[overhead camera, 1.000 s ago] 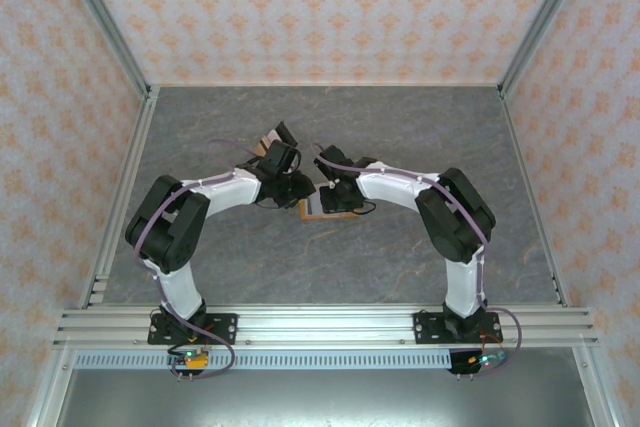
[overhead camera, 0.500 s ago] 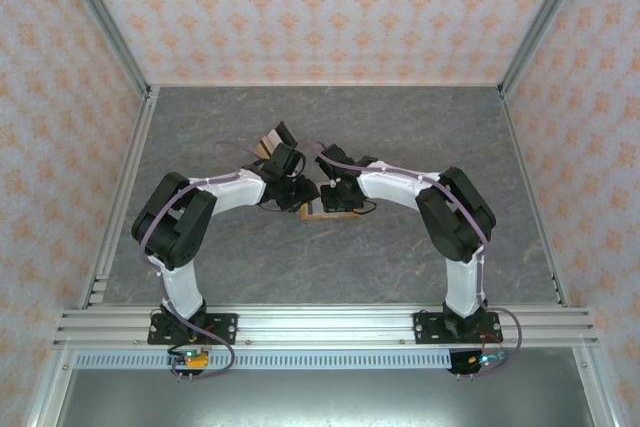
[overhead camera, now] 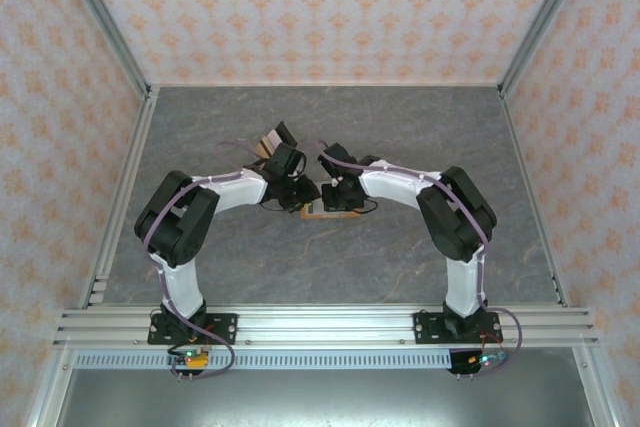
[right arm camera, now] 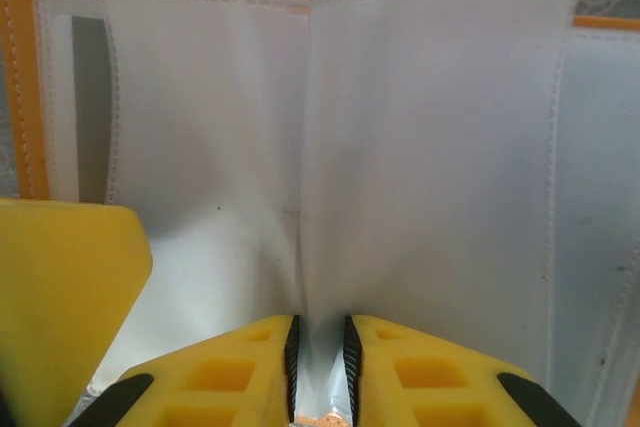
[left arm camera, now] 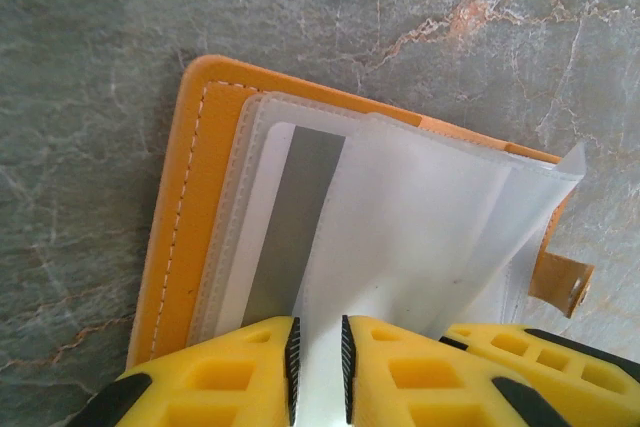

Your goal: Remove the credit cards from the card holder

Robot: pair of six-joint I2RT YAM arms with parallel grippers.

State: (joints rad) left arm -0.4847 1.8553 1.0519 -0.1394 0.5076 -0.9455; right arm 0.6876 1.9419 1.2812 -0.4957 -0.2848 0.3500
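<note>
Orange card holder lies open. Left gripper is part open over 1 of its clear sleeves, and right gripper seems to pinch 1.

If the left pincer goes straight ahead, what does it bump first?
The frosted plastic sleeve of the card holder: the left pincer is part open just over it, so it would likely push into that first.
</note>
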